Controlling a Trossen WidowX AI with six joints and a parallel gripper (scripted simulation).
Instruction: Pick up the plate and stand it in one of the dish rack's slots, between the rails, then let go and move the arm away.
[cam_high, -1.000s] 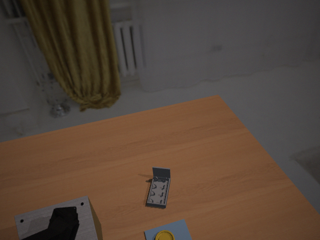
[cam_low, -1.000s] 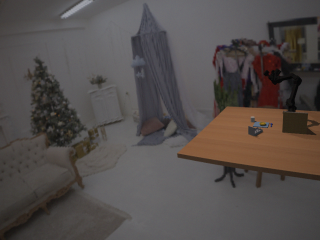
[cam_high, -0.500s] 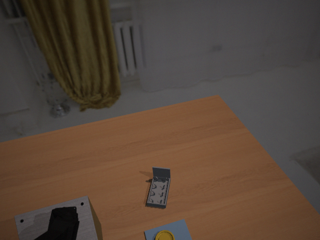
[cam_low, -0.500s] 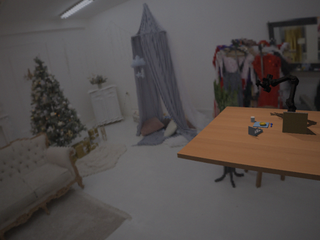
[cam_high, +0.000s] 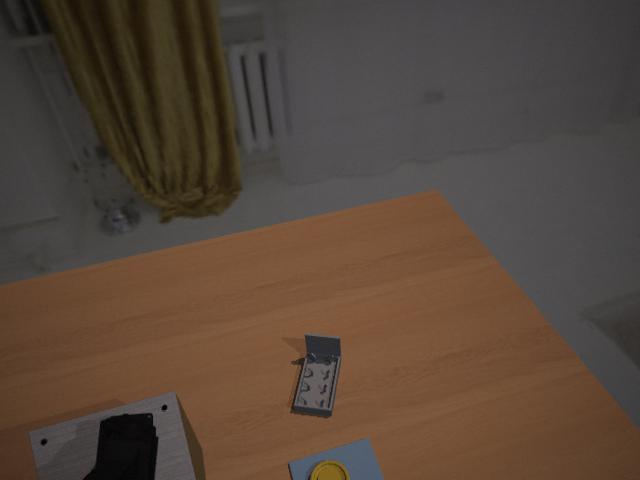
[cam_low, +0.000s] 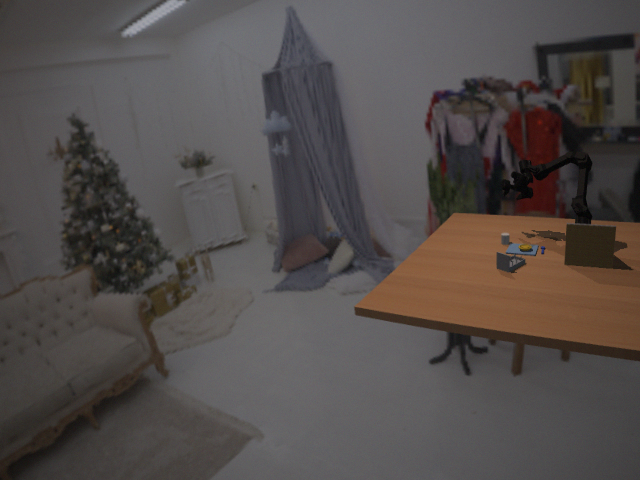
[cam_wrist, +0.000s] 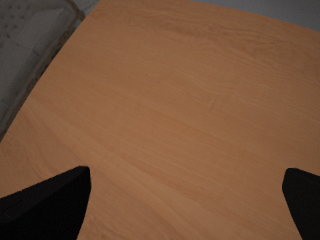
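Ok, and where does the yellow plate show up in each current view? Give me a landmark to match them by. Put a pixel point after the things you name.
Top: the yellow plate (cam_high: 329, 471) (cam_low: 525, 247) is at the bottom edge, right of centre, partly cut off.
Exterior: right side, on the table near the arm, small.
Wrist: not in it.
Shared landmark: the wooden table (cam_high: 232, 320) (cam_low: 439, 294) (cam_wrist: 165, 110), in all three.

The yellow plate (cam_high: 329, 473) (cam_low: 525, 248) seems flat on its blue mat, near the grey dish rack (cam_high: 316, 384) (cam_low: 510, 263).
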